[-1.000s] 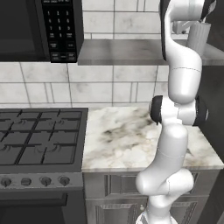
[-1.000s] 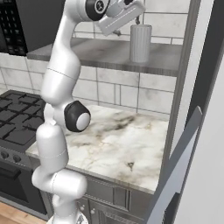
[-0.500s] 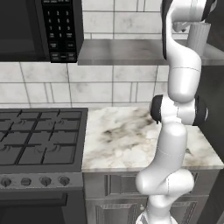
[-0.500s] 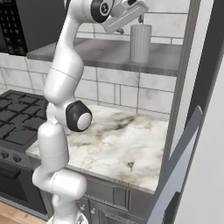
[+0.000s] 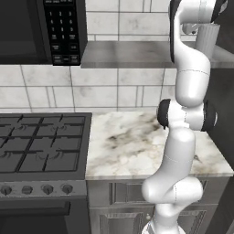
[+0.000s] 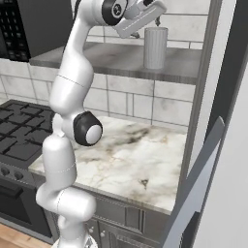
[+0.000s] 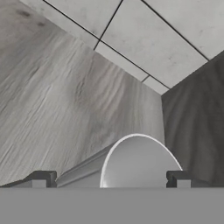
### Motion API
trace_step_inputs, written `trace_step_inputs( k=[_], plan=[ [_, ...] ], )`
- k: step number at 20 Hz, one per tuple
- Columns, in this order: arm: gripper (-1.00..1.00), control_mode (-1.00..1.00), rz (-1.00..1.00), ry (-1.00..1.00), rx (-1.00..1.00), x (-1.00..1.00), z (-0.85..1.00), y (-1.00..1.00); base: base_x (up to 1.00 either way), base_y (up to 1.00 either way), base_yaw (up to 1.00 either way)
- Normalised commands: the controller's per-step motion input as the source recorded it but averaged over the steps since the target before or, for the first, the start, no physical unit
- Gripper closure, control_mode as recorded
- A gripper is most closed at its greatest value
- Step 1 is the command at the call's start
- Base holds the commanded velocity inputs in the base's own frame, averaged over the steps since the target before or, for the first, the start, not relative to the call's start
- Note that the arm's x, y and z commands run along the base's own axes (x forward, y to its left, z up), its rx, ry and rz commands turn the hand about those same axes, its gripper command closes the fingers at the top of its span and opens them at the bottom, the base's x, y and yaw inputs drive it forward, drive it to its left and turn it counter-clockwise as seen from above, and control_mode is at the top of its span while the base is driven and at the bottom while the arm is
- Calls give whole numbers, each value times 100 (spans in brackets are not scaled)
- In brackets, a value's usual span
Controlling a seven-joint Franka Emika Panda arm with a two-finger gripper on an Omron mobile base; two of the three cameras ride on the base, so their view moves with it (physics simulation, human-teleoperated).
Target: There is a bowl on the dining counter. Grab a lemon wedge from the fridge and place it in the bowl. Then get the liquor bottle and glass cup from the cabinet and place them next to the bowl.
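Cup (image 6: 155, 47) stands upright on the cabinet shelf (image 6: 116, 60) above the desk (image 6: 131, 164), near the shelf's right end. The hand (image 7: 109, 178) is spread wide with a finger on either side of the rim (touching nothing yet), apparently lined up to close on it.

Standing upright on the cabinet shelf (image 6: 111, 60), near its right end and just before the tiled wall (image 5: 119, 93): the glass cup (image 6: 155, 47). Sitting between the wide-apart jaws in the hand view, fingertips (image 7: 40, 179) flanking it on either side: the same cup. Hanging left of the shelf: a microwave (image 5: 41, 29). Lying below the shelf: the table (image 5: 146, 144), with a stove (image 5: 41, 153) adjoining on its left.
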Motion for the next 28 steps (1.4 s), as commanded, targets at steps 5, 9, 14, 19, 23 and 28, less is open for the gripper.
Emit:
trace_step_inputs(
  k=[5, 9, 14, 19, 23, 28],
  plan=[
    [-100, -100, 0, 0, 0, 0, -13, 0, 0, 0, 0],
    [-100, -100, 0, 0, 0, 0, -17, 0, 0, 0, 0],
    [-100, -100, 0, 0, 0, 0, -21, 0, 0, 0, 0],
    [-100, -100, 0, 5, 0, 0, -23, 0, 0, 0, 0],
    [-100, -100, 0, 9, 0, -4, -25, 0, 0, 0, 0],
    [-100, -100, 0, 11, 0, -12, -29, 5, 0, 0, 0]
  ],
)
